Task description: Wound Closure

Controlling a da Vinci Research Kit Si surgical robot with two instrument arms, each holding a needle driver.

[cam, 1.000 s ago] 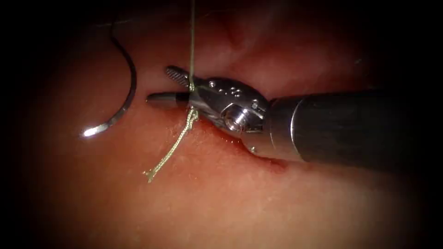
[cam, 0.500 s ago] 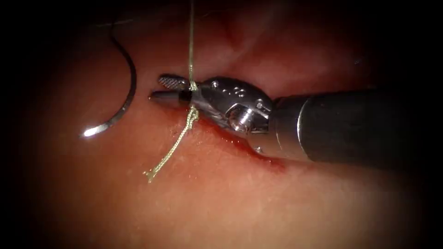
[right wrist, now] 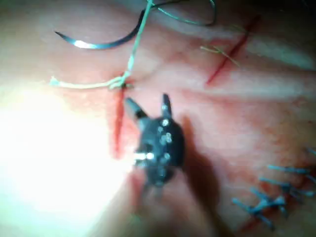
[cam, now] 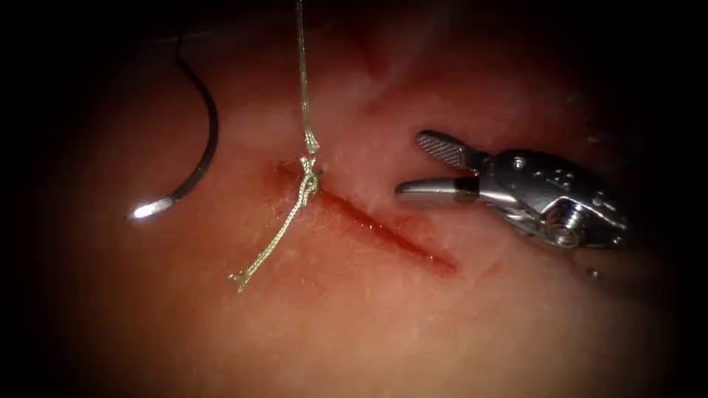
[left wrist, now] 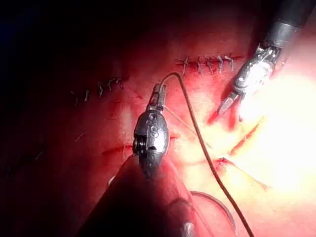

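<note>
The right tool hangs with its jaws spread and nothing between them, over the tissue at about three o'clock from the knot and well apart from it. The left tool, seen in its own wrist view, has its jaws clamped on the thread, which rises straight from the knot toward twelve o'clock in the endoscope view. A short cut end trails from the knot toward seven o'clock and lies flat on the surface. The knot sits at the upper left end of the cut, whose line runs off toward four o'clock with red fluid along it. The needle lies free on the tissue left of the cut, at about nine o'clock from the knot, held by neither tool and not in the tissue. Just above the knot the strand looks frayed - whether it is parted there cannot be told. Good work here likely means steady, gentle tension from the left tool, so the knot is not lifted off the cut, and keeping the spread jaws clear of the knot itself. Older stitches sit further off. No brand, label or writing can be read; the marks on the right tool's wrist are too small to tell.
</note>
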